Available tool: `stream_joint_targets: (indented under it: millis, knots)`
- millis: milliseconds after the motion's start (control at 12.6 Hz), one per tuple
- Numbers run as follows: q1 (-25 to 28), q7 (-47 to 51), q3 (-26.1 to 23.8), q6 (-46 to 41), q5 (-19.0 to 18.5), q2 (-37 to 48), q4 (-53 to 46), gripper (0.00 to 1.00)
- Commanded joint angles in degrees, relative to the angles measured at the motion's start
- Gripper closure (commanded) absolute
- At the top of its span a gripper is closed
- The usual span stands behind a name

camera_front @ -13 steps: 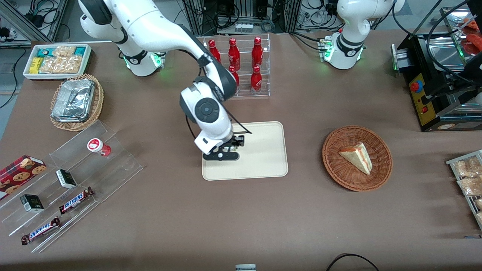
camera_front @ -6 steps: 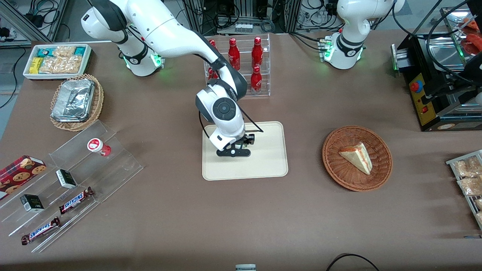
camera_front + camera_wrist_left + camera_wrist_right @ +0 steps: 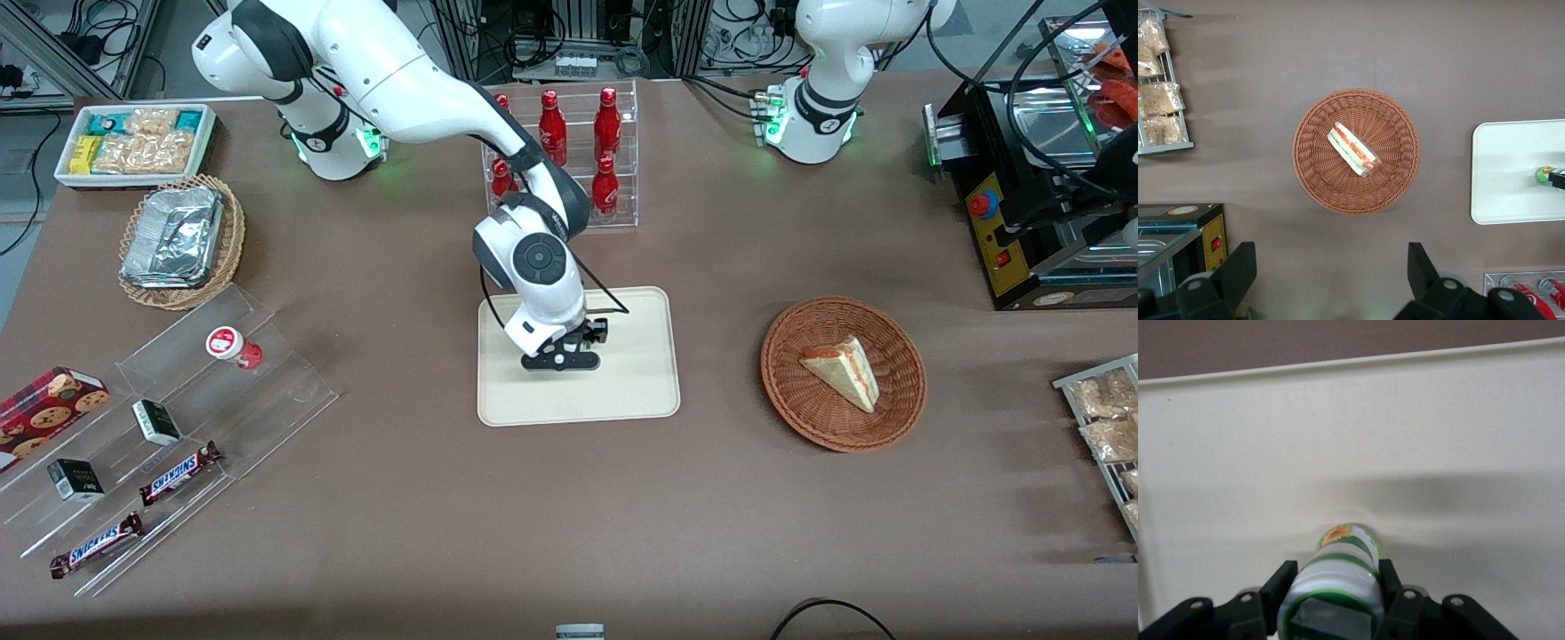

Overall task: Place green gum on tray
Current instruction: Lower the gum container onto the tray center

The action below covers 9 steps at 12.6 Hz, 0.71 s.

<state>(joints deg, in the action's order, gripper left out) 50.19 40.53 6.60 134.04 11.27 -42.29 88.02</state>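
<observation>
My hand (image 3: 1333,597) is closed on the green gum (image 3: 1335,577), one finger (image 3: 1283,587) pressed to each side of the little white bottle with its green band. The marked lid points down toward the tray (image 3: 1458,427), and I cannot tell whether it touches the cream surface. From the front, my hand (image 3: 562,356) sits over the middle of the tray (image 3: 640,391) on the brown tabletop (image 3: 444,516). The wicker basket (image 3: 898,409) with the sandwich (image 3: 840,369) lies toward the parked arm's end.
</observation>
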Motion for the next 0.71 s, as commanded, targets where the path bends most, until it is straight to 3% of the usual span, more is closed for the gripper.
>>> stream_joint_targets:
  millis: [0, 79, 317, 635]
  knots:
    - [1.0, 0.3, 0.9, 2.0, 0.0, -1.8, -1.8, 0.45]
    - [1.0, -0.2, 0.9, 2.2, -0.3, -2.0, -1.7, 0.00]
    - [0.8, -0.6, 0.9, 3.2, -6.3, -2.0, -1.0, 0.00]
    - [0.8, -1.7, 0.9, 2.8, -6.3, -1.7, -0.7, 0.00]
